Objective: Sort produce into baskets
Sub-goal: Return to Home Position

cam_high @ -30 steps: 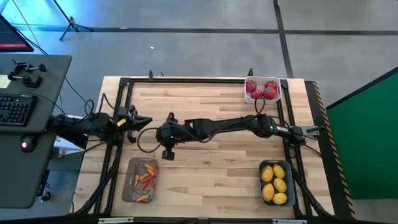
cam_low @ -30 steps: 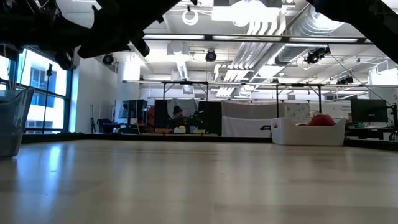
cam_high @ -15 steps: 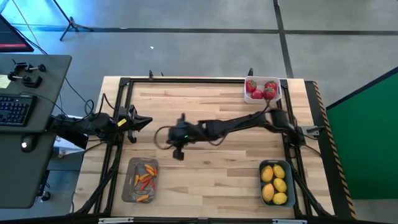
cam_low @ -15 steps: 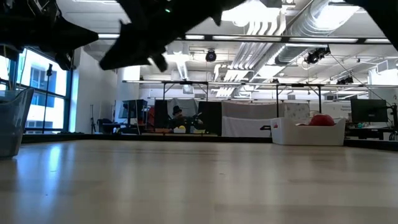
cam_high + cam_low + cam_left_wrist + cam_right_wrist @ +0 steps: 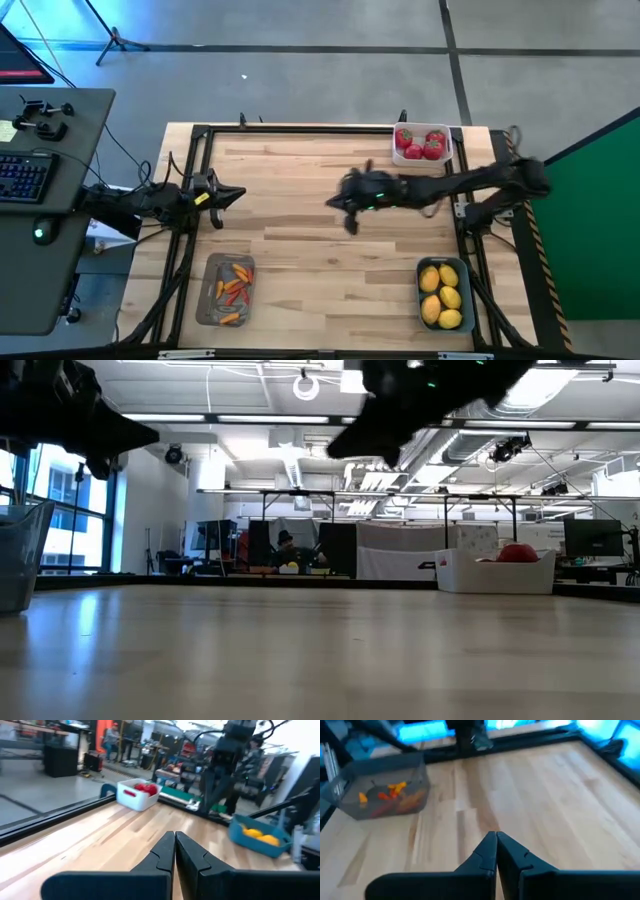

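Red fruits lie in the white basket (image 5: 422, 143) at the far right. Yellow lemons fill the blue-teal basket (image 5: 444, 293) at the near right. Orange-red peppers lie in the grey basket (image 5: 228, 290) at the near left. My right gripper (image 5: 333, 203) hovers shut over the table's middle, holding nothing, and points toward the left edge. Its wrist view shows the shut fingers (image 5: 496, 839) and the grey basket (image 5: 385, 790) ahead. My left gripper (image 5: 236, 193) waits shut at the left edge, level, above the wood; its shut fingers (image 5: 175, 840) hold nothing.
A black frame (image 5: 300, 130) runs around the tabletop. Bare wood (image 5: 330, 260) lies between the three baskets. A desk with a keyboard (image 5: 25, 175) stands beyond the left edge. The low view shows the white basket (image 5: 495, 572) and the grey basket (image 5: 20, 555).
My right gripper has drawn back from near my left gripper toward the table's right edge, now over the middle. It stayed shut and above the wood. The baskets and the produce have not moved.
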